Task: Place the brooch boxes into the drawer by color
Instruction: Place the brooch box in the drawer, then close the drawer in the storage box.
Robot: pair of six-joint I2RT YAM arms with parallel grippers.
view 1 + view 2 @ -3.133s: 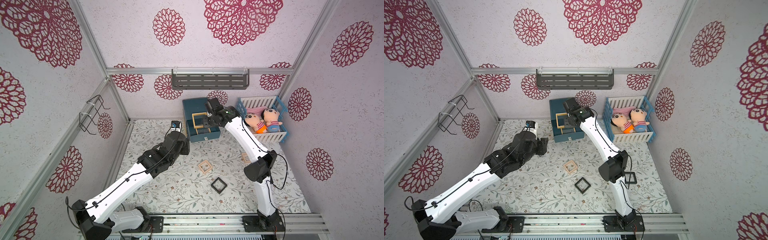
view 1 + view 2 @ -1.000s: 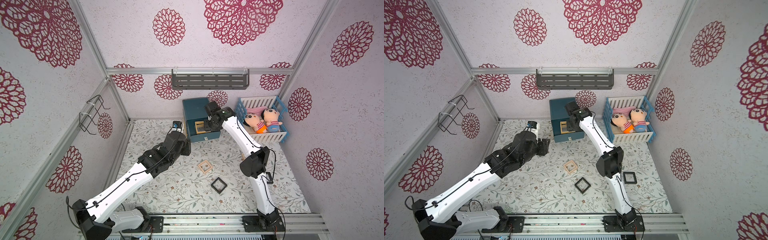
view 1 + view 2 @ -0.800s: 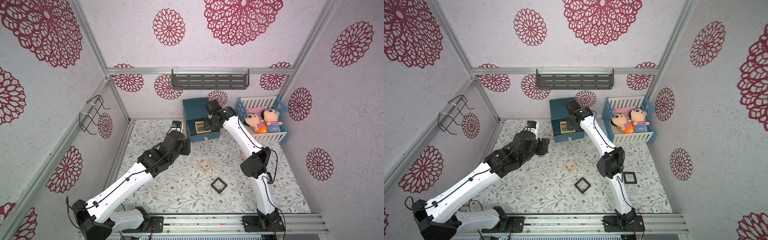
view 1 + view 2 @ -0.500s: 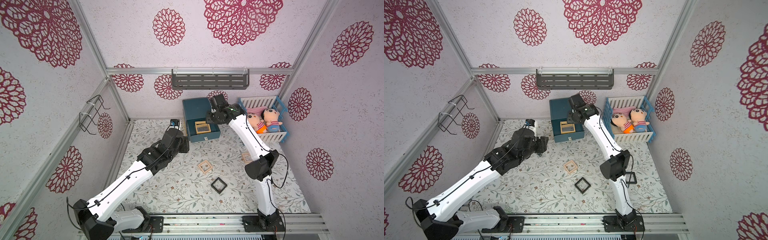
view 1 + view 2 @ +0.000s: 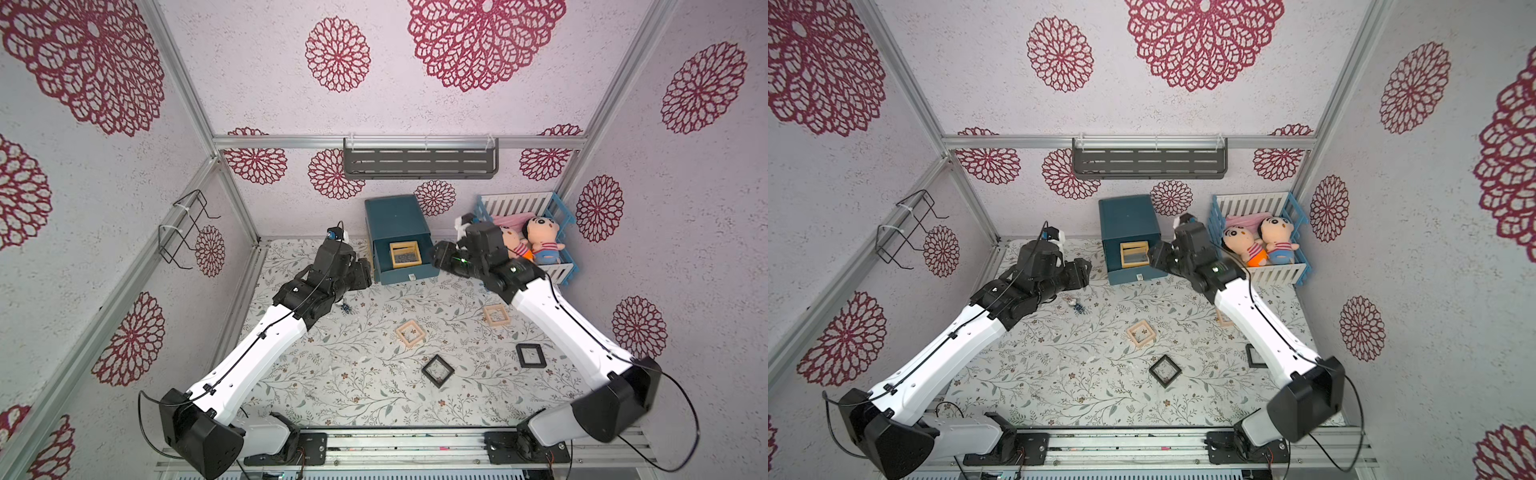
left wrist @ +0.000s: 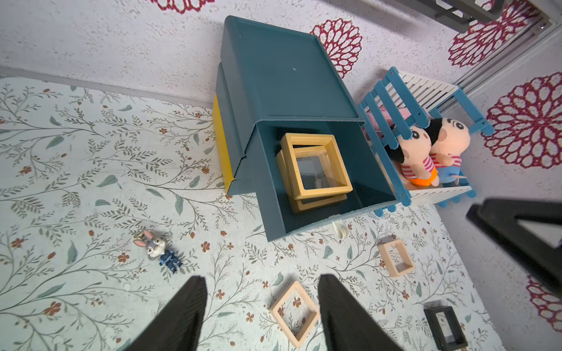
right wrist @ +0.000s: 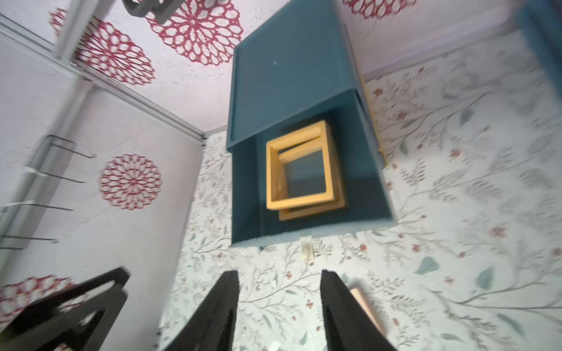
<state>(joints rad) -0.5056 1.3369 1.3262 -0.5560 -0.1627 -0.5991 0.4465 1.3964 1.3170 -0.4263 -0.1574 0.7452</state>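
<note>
I see both yellow boxes (image 6: 316,165) stacked in the open drawer (image 6: 266,188), grouped by color; my left pincer (image 6: 261,279) and right pincer (image 7: 279,273) stand apart, empty.

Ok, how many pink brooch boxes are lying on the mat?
2: middle pink box at mat centre; right pink box beside the right arm. The arms could hide more.

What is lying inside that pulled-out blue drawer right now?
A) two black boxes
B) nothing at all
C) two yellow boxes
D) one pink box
C: in the left wrist view, two yellow boxes lie stacked one on the other inside the open drawer.
</note>
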